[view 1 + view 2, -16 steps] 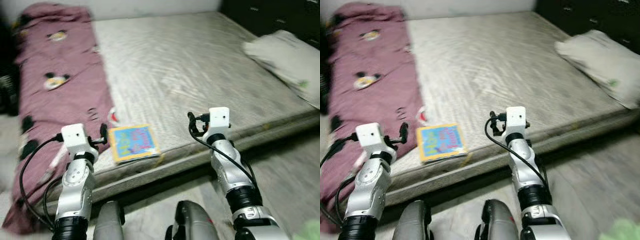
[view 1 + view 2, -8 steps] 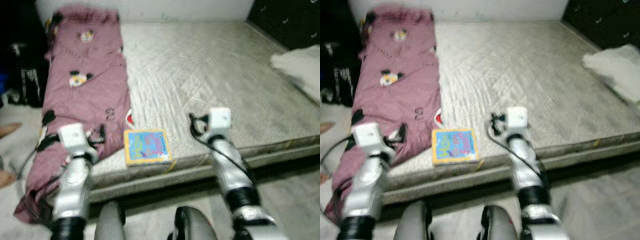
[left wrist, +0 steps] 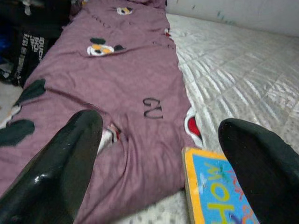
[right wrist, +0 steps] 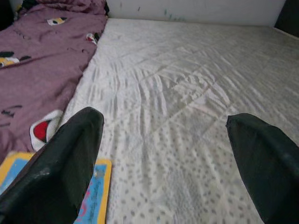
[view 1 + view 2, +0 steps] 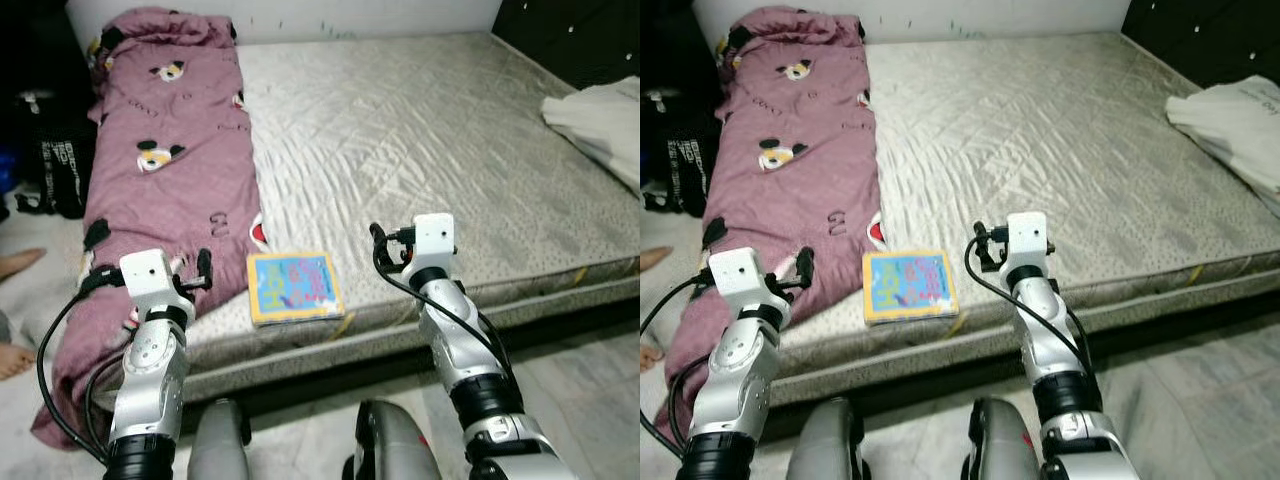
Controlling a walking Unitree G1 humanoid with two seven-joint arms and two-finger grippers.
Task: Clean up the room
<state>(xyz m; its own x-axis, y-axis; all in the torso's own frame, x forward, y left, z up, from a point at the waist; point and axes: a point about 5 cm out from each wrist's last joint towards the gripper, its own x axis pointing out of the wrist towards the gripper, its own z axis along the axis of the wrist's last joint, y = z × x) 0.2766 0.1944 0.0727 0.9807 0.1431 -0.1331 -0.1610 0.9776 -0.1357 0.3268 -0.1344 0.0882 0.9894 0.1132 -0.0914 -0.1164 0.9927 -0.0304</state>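
I see a bare grey mattress (image 5: pixel 1060 130) with a purple patterned blanket (image 5: pixel 790 170) lying along its left side. A blue and yellow book (image 5: pixel 908 285) lies flat near the front edge, just beside the blanket. My left gripper (image 5: pixel 803 268) is raised over the blanket's lower end. My right gripper (image 5: pixel 980 250) is raised over the mattress, right of the book. A white pillow (image 5: pixel 1235 125) lies at far right.
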